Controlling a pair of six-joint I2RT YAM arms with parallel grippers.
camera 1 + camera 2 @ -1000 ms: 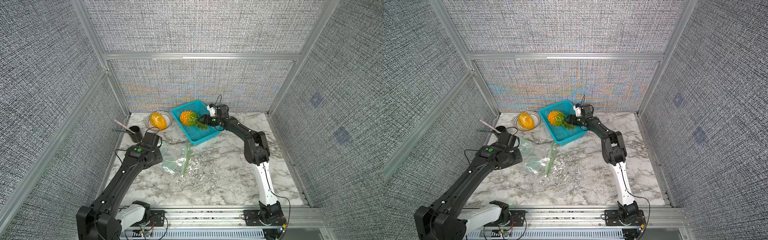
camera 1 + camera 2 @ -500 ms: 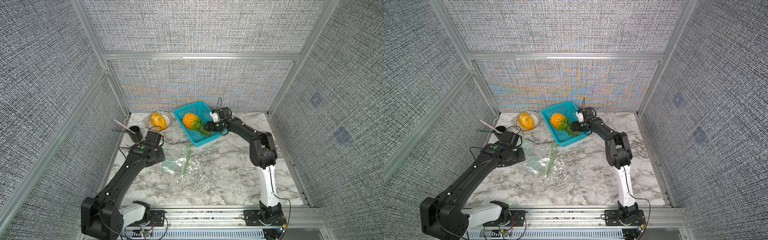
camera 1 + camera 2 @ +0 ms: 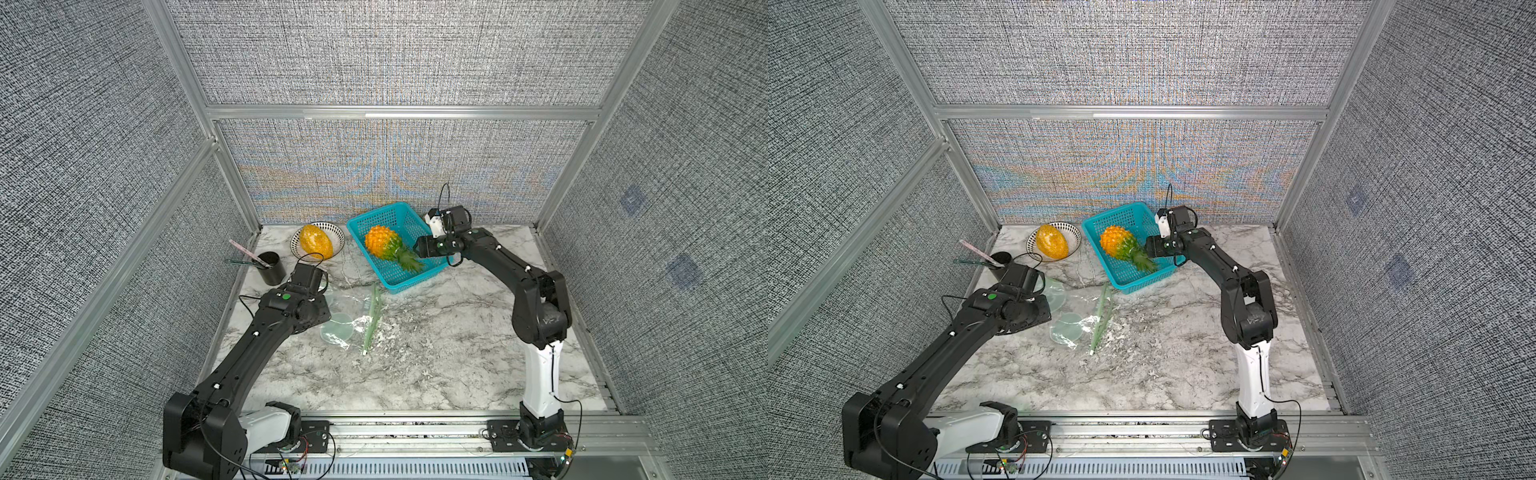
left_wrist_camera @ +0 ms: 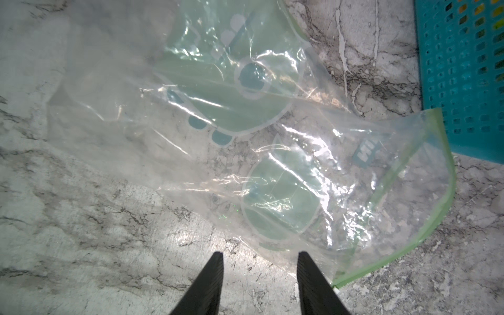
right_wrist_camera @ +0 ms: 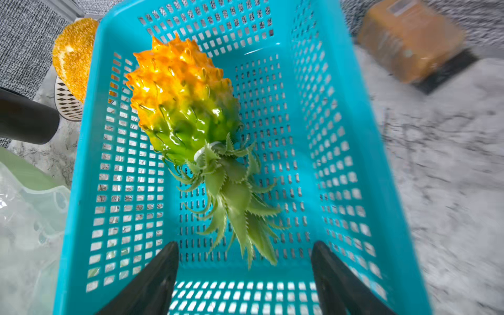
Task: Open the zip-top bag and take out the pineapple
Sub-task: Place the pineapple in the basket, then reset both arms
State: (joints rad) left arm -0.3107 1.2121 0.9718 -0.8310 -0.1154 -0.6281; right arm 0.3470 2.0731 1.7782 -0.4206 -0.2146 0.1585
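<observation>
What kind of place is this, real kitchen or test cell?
Probably an enclosed robot test cell: grey panels on an aluminium frame, marble-look tabletop, toy pineapple in a teal basket.

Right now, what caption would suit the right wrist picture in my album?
A toy pineapple lies on its side in a turquoise basket, leafy crown pointing toward two open black fingers.

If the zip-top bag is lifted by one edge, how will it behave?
The zip-top bag looks thin and crinkled, so it would probably sag and fold. Empty, it is likely very light. Its glossy film may slide when pushed.
</observation>
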